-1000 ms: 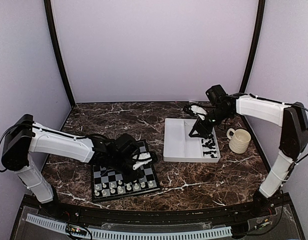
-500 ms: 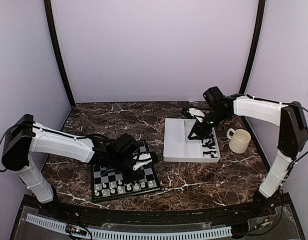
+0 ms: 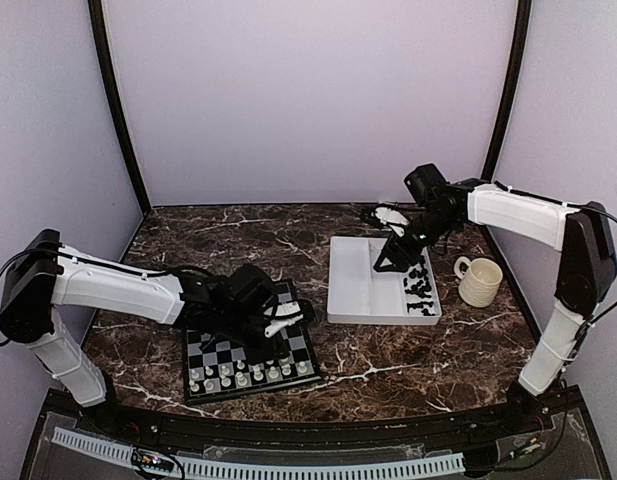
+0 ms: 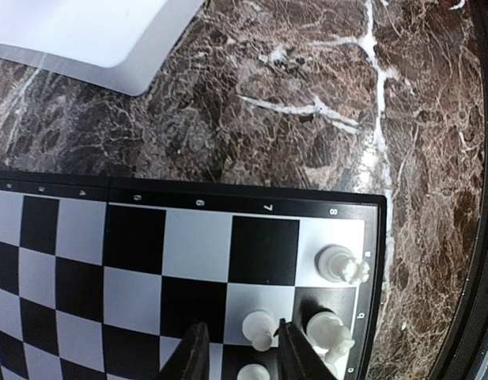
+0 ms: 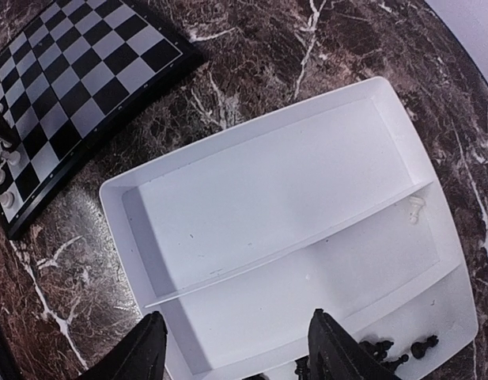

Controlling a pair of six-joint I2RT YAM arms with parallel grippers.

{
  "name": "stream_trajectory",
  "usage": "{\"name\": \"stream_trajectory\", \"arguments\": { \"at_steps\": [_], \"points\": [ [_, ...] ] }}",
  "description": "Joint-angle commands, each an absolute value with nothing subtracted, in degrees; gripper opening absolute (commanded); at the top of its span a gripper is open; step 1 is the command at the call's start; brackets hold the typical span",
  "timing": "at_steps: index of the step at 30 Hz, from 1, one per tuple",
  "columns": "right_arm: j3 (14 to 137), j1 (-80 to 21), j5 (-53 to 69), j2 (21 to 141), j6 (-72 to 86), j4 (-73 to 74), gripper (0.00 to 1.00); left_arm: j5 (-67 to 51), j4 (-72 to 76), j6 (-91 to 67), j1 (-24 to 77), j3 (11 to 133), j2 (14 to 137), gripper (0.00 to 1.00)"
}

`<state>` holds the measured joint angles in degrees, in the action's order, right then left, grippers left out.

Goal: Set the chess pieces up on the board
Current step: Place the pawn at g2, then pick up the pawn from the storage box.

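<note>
- Dark brown marble tabletop (image 3: 288, 240) with white veins, lilac walls on three sides, and both arms are out over it.
- Front left lies the flat square chessboard (image 3: 203, 345) of black and light-grey squares with a thin black rim.
- Tiny white plastic chess pieces (image 3: 248, 375) stand in rows along its near edge.
- Over the board's right side we have the left gripper (image 4: 242, 352), pointing down. Its jaws are only partly apart and straddle one white pawn (image 4: 258, 328) standing on a light square. A gap shows beside the pawn, so no squeeze on it.
- Two more white pieces (image 4: 342, 265) stand just right of that pawn, by the rim.
- Centre right sits the white rectangular three-compartment tray (image 3: 353, 290).
- Small black chess pieces (image 3: 418, 290) cluster in its right compartment, and a lone white piece (image 5: 417, 208) rests against a divider.
- Above the tray hangs the right gripper (image 5: 240, 356), jaws spread wide with nothing between them.
- Right of the tray stands a cream ribbed mug (image 3: 480, 281).
</note>
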<state>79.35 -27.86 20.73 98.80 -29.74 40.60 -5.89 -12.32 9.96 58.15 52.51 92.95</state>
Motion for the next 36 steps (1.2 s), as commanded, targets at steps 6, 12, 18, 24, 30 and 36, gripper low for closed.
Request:
{"name": "stream_trajectory", "arguments": {
  "at_steps": [6,12,18,24,30,36],
  "points": [
    [89.96,-23.09,21.79,99.67,-27.87,41.91,0.63,-3.77,-10.46,9.28,58.08,52.17,82.35,0.37],
    [95.90,-19.03,19.19,104.99,-24.10,40.56,0.59,-3.72,-7.52,5.79,53.92,55.41,80.15,0.41],
    [103.44,-19.11,15.73,116.60,-20.19,43.81,0.46,-4.19,-0.74,-2.61,47.22,62.00,83.84,0.43],
    [106.42,-19.16,14.09,123.96,-19.88,43.94,0.38,-6.14,5.46,-4.32,45.94,63.38,86.81,0.43],
    [110.49,-19.12,14.17,129.62,-19.93,43.98,0.37,-7.59,5.20,-4.11,45.79,62.75,87.73,0.43],
    [116.29,-19.31,14.85,135.44,-19.46,45.14,0.37,-8.09,5.69,-4.00,45.79,62.43,88.04,0.43]
  ]
}}
